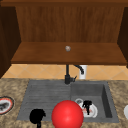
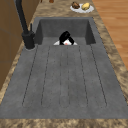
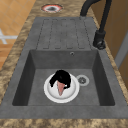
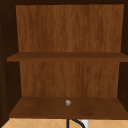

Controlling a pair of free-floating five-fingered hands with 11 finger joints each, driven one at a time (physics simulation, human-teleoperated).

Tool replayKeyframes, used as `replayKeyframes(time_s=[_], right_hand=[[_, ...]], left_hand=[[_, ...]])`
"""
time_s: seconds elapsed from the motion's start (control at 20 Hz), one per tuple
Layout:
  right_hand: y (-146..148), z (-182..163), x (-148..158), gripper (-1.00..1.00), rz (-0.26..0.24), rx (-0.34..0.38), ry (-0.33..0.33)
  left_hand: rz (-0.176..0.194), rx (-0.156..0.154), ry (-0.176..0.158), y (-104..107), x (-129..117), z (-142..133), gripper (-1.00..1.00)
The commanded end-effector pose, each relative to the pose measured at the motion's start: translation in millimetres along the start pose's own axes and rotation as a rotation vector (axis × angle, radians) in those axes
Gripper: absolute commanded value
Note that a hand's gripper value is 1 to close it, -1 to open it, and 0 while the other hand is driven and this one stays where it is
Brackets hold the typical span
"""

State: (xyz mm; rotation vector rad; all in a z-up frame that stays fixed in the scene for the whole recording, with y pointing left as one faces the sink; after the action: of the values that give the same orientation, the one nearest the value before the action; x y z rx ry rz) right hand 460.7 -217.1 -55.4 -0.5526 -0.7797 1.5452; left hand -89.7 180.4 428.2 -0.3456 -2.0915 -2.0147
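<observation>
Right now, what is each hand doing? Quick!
Left hand: near the sink's front edge, fingers cannot be told.
Right hand: over the plate in the basin, fingers cannot be told.

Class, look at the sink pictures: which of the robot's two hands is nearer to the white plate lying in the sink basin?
The right hand. It is directly over the white plate in the basin, on or just above it. The left hand hangs over the draining board's front edge, well left of the plate.

- No text, label, brand name, number or sign can be read anywhere in these pictures.
- The round white plate with a red rim on the speckled stone table bears a dark mark at its middle, too blurred to read as lettering.
</observation>
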Motion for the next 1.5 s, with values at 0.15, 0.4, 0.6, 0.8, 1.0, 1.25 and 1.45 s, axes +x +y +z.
replayKeyframes(time_s=[0.15,0.4,0.6,0.8,1.0,1.25,1.45], right_hand=[[-22.1,30.0,-7.0,-1.0,-0.013,-0.01,0.006],[-45.8,60.4,-9.0,-1.0,-0.026,-0.031,0.006],[-45.7,65.2,-8.5,-1.0,0.011,-0.02,-0.012],[-45.8,67.7,-12.2,-1.0,0.022,-0.038,-0.008],[-47.5,100.2,-15.0,-1.0,0.048,-0.159,0.028],[-50.2,128.5,-19.0,-1.0,0.099,-0.247,0.023],[-45.8,155.3,-20.6,-1.0,0.124,-0.343,0.025]], left_hand=[[0.0,0.0,0.0,0.0,0.0,0.0,0.0],[0.0,0.0,0.0,0.0,0.0,0.0,0.0],[0.0,0.0,0.0,0.0,0.0,0.0,0.0],[0.0,0.0,0.0,0.0,0.0,0.0,0.0],[0.0,0.0,0.0,0.0,0.0,0.0,0.0],[0.0,0.0,0.0,0.0,0.0,0.0,0.0],[0.0,0.0,0.0,0.0,0.0,0.0,0.0]])
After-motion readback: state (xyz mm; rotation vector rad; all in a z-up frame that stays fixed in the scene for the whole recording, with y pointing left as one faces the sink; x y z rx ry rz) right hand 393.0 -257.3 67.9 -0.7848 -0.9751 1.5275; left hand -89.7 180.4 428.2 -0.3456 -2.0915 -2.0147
